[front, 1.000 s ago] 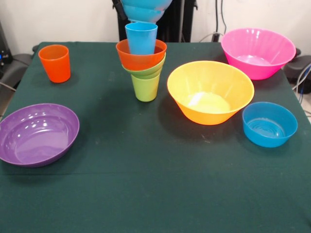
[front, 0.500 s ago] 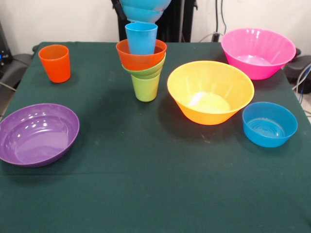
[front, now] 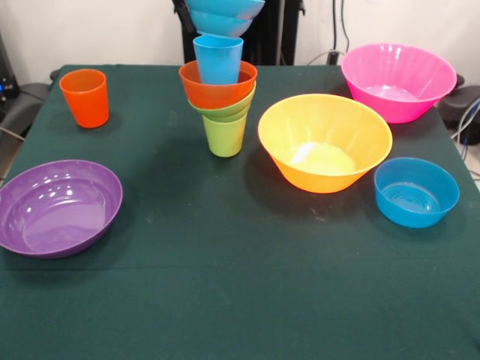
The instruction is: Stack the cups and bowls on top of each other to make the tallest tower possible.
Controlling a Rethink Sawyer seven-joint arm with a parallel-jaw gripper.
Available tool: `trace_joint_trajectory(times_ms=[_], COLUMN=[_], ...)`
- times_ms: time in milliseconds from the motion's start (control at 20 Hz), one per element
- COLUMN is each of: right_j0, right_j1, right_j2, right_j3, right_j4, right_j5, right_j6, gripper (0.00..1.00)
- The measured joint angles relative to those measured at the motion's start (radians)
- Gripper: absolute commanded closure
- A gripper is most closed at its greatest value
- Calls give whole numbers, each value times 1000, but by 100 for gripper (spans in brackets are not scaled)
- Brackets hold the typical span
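Note:
The tower stands at the back middle: a lime green cup point(front: 224, 136) as base, a small green bowl point(front: 227, 109) on it, an orange bowl point(front: 217, 88) above that, and a light blue cup point(front: 218, 58) upright inside the orange bowl. Directly over the tower, a blue bowl point(front: 225, 13) hangs in the air at the picture's top edge, clear of the light blue cup. My gripper point(front: 182, 9) shows only as a black piece at that bowl's left rim, holding it. An orange cup point(front: 85, 97) stands alone at the back left.
A purple bowl point(front: 58, 206) lies at the left front. A large yellow-orange bowl point(front: 324, 141) sits right of the tower, a pink bowl point(front: 397, 79) at the back right, and a small blue bowl point(front: 416, 192) at the right edge.
The blue bowl in my gripper has come down a little toward the tower, so more of it shows. Everything on the table has stayed put.

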Motion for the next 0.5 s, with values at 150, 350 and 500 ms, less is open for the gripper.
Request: trace_joint_trajectory(times_ms=[150,350,500], right_j0=[0,0,0], right_j1=[0,0,0], right_j2=[0,0,0], right_j3=[1,1,1], right_j4=[-7,-13,-14], right_j5=[0,0,0], right_j6=[0,0,0], gripper=[100,100,100])
